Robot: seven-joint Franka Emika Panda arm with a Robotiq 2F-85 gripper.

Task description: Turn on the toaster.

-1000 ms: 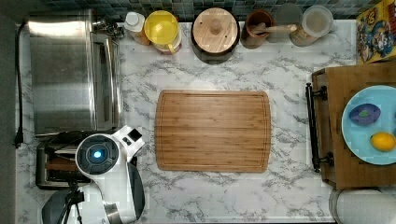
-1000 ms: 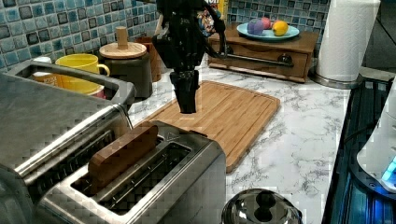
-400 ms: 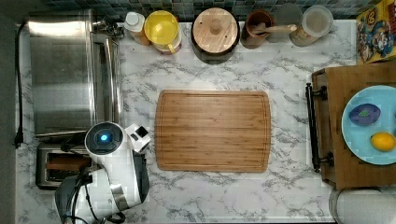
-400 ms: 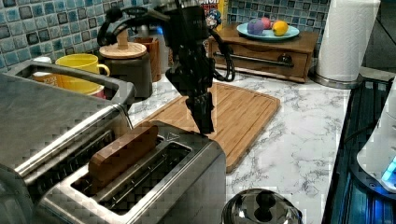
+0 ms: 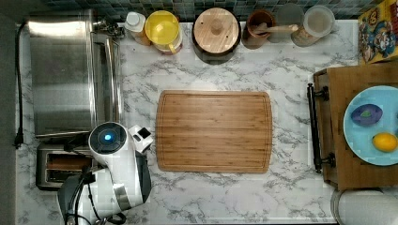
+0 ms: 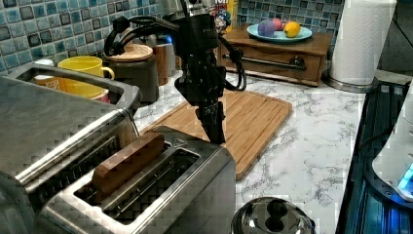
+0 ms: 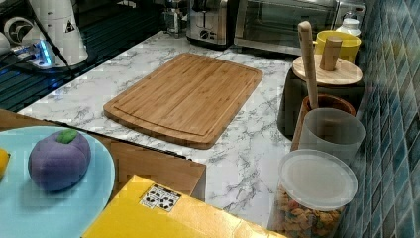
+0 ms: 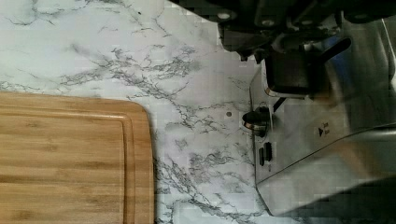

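1. The toaster (image 6: 160,195) sits at the near corner of the counter in the left view, right beside the big toaster oven (image 6: 53,126). In the top view it is at the lower left, and my arm hides part of it.
2. A brown slice (image 6: 129,161) stands in one of the two long slots.
3. My gripper (image 6: 215,130) points down at a slant at the end of the toaster that faces the cutting board (image 6: 243,119).
4. My two fingers look pressed together, with nothing between them.
5. In the wrist view my fingers are right above the black lever (image 8: 287,74). I think they are touching it or very near it, but I cannot tell which.
6. Below the lever there is a small round knob (image 8: 256,120) and some little buttons. I do not want to bump those.
7. I think my job now is to push the lever down.
8. To do it well, I should keep my fingertips on the middle of the lever, so they do not slip off the side.
9. I should push straight down, slow and steady, until the lever stops and stays down.
10. The toaster may slide or tip if I push sideways, so I should push only downward.
11. The shiny kettle (image 6: 272,219) stands just beside the toaster. I should keep my arm away from it.
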